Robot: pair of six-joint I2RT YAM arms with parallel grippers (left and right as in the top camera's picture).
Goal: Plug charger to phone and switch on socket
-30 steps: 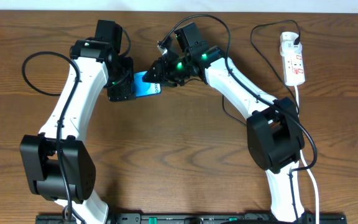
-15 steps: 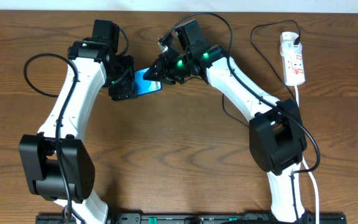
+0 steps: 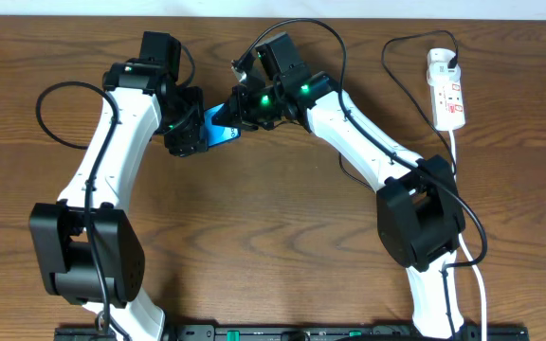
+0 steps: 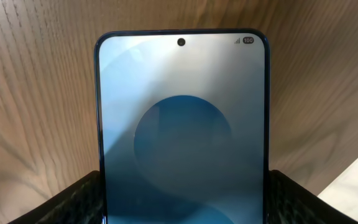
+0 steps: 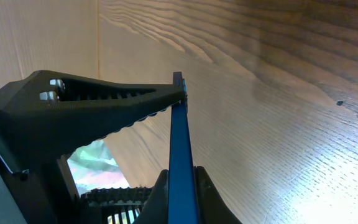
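The phone [image 3: 222, 128], with a light-blue screen and a darker blue circle, is held above the table between both grippers. My left gripper [image 3: 190, 133] is shut on its lower end; the screen [image 4: 182, 93] fills the left wrist view between the jaws [image 4: 182, 183]. My right gripper [image 3: 242, 109] is shut on the other end; the right wrist view shows the phone's blue edge [image 5: 179, 124] between its fingers [image 5: 180, 179]. The socket [image 3: 446, 95], a white strip with red markings, lies at the back right. The charger's black plug [image 3: 452, 63] sits in it, and its cable [image 3: 388, 66] runs left and down. The plug tip is hidden.
The strip's thick white cord [image 3: 455, 142] runs toward the front along the right arm's base. A black cable loop [image 3: 50, 114] lies left of the left arm. The table is brown wood [image 3: 254, 237].
My right gripper has shifted a little left. The left gripper has stayed in place. The left stays shut on the phone; the right has just closed on it.
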